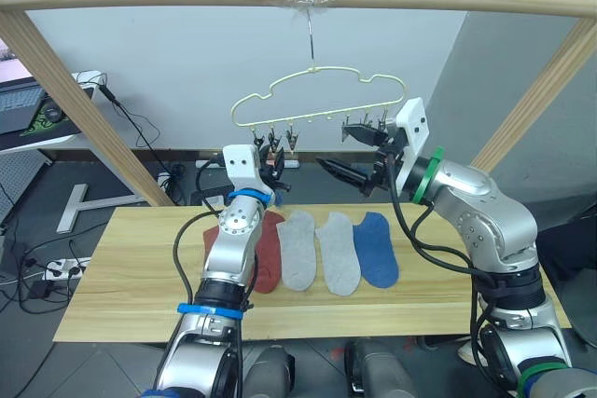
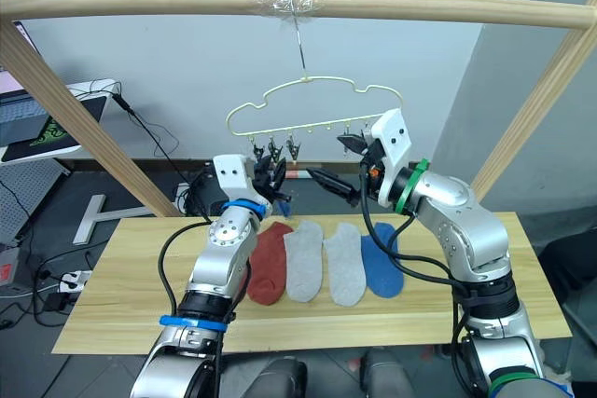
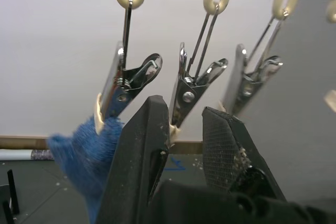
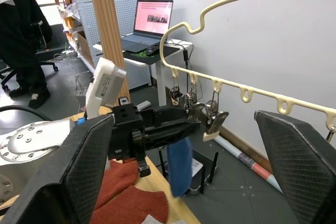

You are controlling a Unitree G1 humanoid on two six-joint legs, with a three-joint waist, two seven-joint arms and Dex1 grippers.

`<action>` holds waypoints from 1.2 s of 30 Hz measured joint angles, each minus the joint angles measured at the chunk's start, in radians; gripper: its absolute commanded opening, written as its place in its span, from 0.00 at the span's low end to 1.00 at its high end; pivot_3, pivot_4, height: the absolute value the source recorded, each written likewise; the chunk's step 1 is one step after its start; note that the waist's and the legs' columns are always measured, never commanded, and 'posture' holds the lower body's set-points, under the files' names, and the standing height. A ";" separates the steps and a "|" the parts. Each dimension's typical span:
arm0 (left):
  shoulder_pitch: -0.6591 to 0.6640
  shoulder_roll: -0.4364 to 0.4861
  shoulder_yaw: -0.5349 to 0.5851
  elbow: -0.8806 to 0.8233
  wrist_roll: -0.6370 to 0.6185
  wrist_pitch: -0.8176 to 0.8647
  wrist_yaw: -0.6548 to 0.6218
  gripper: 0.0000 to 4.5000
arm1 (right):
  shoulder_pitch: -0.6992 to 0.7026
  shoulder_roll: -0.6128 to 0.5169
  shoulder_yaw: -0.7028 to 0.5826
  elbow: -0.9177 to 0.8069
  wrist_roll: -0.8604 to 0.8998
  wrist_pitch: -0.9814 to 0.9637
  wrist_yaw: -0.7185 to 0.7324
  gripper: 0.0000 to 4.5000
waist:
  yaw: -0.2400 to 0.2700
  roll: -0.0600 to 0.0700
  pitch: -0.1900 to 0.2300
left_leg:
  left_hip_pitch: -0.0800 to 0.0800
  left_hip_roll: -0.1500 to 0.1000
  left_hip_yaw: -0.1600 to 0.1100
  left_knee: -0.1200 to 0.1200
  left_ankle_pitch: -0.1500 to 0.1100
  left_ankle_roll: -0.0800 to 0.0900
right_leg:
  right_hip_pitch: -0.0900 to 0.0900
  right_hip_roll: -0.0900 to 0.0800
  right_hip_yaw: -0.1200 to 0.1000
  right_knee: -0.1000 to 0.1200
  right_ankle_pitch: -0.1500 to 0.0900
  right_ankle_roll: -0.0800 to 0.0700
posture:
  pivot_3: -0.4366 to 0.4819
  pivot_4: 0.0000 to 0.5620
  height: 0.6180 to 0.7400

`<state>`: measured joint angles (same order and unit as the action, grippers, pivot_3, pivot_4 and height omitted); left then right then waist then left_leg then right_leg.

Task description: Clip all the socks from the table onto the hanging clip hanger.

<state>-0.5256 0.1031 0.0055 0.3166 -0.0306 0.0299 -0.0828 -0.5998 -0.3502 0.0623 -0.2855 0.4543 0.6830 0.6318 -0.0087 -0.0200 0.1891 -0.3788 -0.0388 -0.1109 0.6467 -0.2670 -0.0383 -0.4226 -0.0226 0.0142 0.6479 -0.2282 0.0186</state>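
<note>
While my left gripper [image 3: 181, 145] reaches up under the pale-yellow clip hanger [image 1: 320, 98], its two black fingers [image 3: 137, 166] stand a little apart around the lower end of the second metal clip [image 3: 190, 90] from the left end, not squeezing anything that I can make out. A blue sock [image 3: 86, 161] already hangs from the end clip [image 3: 126, 85] just beside it, pinched at its edge and drooping in a soft bunch. My right gripper [image 4: 184, 145] hovers near the hanger's right half with its pads [image 4: 73, 166] spread wide and nothing between them. On the light wood table [image 1: 121, 300] below lie four more socks in a close row: a rust-red sock [image 2: 269, 263], two light grey socks [image 1: 298, 249] [image 1: 338, 251] and another blue sock [image 1: 377, 247], flat and touching or nearly touching their neighbours (part of the red one is hidden behind my left arm, so there may be a second red one I cannot separate). I judge these socks light, limp and easy to crumple, so I would take one by its cuff, pinching both layers at the open end, which leaves a firm edge to feed into a clip. The clips look small, springy and free to swing, so the hanger will likely sway when pushed.
</note>
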 measured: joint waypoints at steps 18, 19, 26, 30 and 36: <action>-0.050 -0.010 0.008 0.028 0.002 -0.041 0.006 0.31 | 0.000 0.000 0.000 0.000 0.000 0.000 -0.002 1.00 | -0.002 0.000 0.000 | 0.000 0.000 0.001 0.001 0.000 0.000 | 0.000 0.000 0.000 0.001 0.001 0.000 | 0.42 0.27 1.00; -0.050 -0.010 0.009 0.028 0.002 -0.041 0.006 0.31 | 0.000 0.000 0.000 0.000 0.000 0.000 -0.002 1.00 | -0.002 0.000 0.000 | 0.000 0.000 0.001 0.001 0.000 0.000 | 0.000 0.000 0.000 0.001 0.001 0.000 | 0.42 0.26 1.00; -0.051 -0.010 0.009 0.028 0.004 -0.049 0.007 0.31 | 0.000 0.000 0.000 0.000 0.000 0.000 -0.002 1.00 | -0.003 0.000 0.000 | 0.000 0.000 0.001 0.001 0.000 0.000 | 0.000 0.000 0.000 0.001 0.001 0.000 | 0.43 0.26 1.00; -0.057 -0.010 0.009 0.028 0.006 -0.058 0.009 0.31 | 0.000 -0.001 0.000 0.000 0.000 0.000 -0.002 1.00 | -0.003 0.000 0.000 | 0.000 0.000 0.001 0.001 0.000 0.000 | 0.000 0.000 0.000 0.002 0.001 0.000 | 0.42 0.26 1.00; -0.061 -0.010 0.009 0.029 0.007 -0.061 0.006 0.13 | 0.000 -0.001 0.000 0.000 0.000 0.000 -0.002 1.00 | -0.005 0.000 0.000 | 0.000 0.000 0.001 0.002 0.000 0.000 | 0.000 0.000 0.000 0.002 0.002 0.000 | 0.42 0.26 1.00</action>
<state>-0.5862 0.0930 0.0145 0.3455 -0.0240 -0.0314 -0.0772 -0.6003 -0.3507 0.0628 -0.2855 0.4540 0.6830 0.6302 -0.0132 -0.0202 0.1889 -0.3785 -0.0388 -0.1099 0.6487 -0.2668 -0.0384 -0.4228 -0.0226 0.0146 0.6499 -0.2265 0.0183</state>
